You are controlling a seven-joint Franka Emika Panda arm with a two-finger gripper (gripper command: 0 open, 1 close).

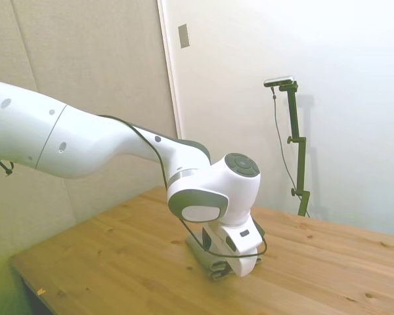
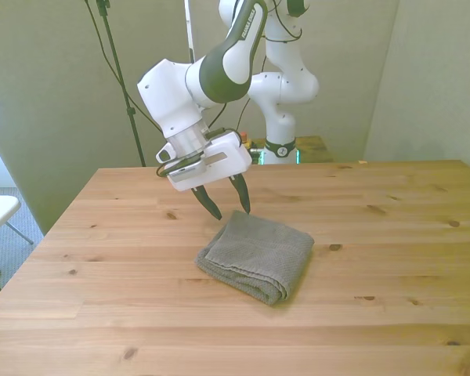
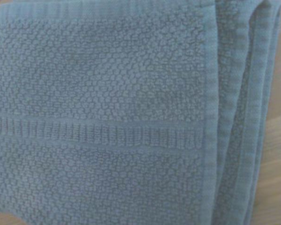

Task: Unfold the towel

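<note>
Hovering over the far corner of the towel [image 2: 256, 254], the gripper [image 2: 229, 204] hangs with its two dark fingers spread apart and nothing between them. In the front view the tips sit just above the cloth's far edge, the one on the front view's right almost over the corner itself, the other a little off the cloth toward the front view's left. Whether either tip touches the fabric cannot be told from here.

That folded cloth lies on the wooden table [image 2: 392, 235], roughly at its middle, turned at a slant so that one corner points toward the far side and the thick layered fold faces the near side and the front view's left. From the gripper, almost the whole bundle stretches away toward the near edge and slightly to the front view's right.

From the side camera the arm's wrist hides most of the towel [image 1: 210, 262]; only a dark layered strip shows beneath the housing. The wrist camera looks down on the towel [image 3: 103, 112] from close by, showing a woven band across the top layer and several stacked hems running along one side [image 3: 239, 117]. Those loose hems are likely the edges to catch, so the coming move probably depends on lowering onto the top layer alone.
</note>
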